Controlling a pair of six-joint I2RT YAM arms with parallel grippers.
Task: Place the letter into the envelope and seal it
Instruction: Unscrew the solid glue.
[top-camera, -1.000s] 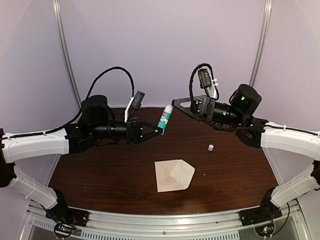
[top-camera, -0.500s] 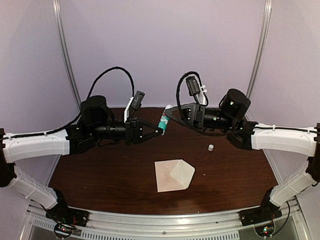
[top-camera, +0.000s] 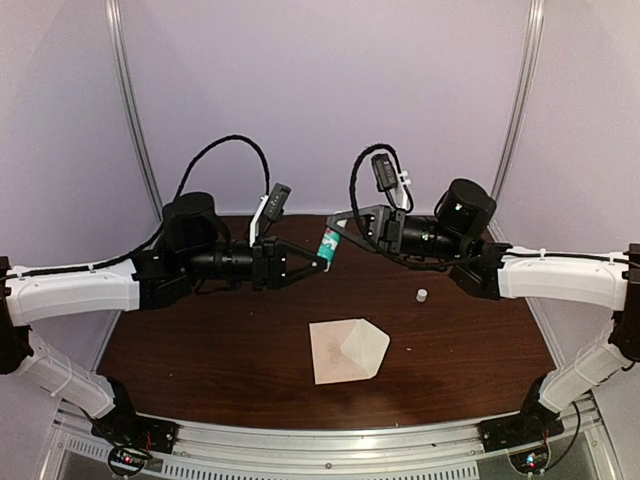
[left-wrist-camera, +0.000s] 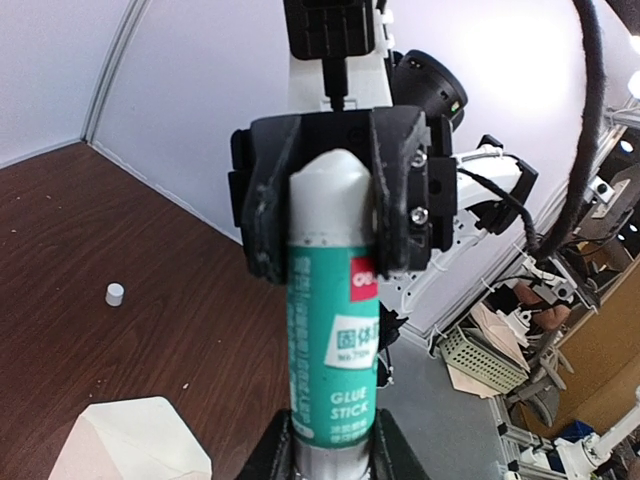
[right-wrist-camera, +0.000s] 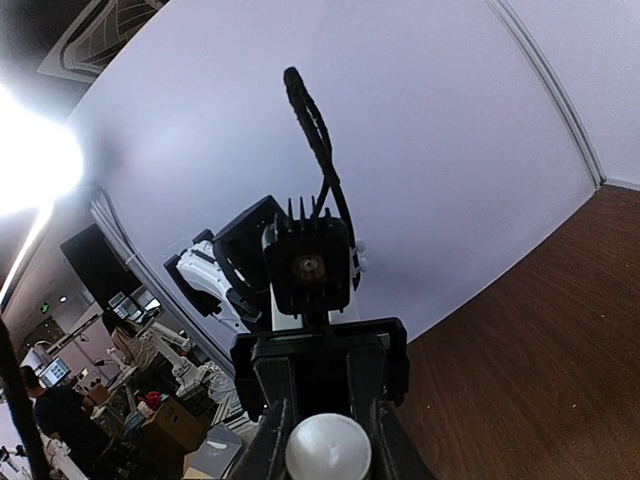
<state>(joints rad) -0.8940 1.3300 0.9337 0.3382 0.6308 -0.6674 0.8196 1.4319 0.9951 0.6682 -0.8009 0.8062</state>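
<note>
The pale envelope (top-camera: 347, 350) lies flat on the brown table (top-camera: 200, 350), front centre, its pointed flap to the right; its corner shows in the left wrist view (left-wrist-camera: 130, 440). The letter is out of view. Above the table's back, my left gripper (top-camera: 320, 262) is shut on the base of a green-and-white glue stick (top-camera: 328, 243) (left-wrist-camera: 335, 340), which stands up from its jaws. My right gripper (top-camera: 336, 226) (right-wrist-camera: 328, 440) comes from the right and is shut on the stick's white top (right-wrist-camera: 328, 447). Both grippers are well above and behind the envelope.
A small white cylinder (top-camera: 421, 295) (left-wrist-camera: 115, 293) stands on the table right of centre, behind the envelope. Pale walls with metal rails close in the back and sides. The arm bases sit at the table's near edge.
My right gripper moved left to the glue stick and shut on its white top. The left gripper, the stick and the envelope stayed where they were.
</note>
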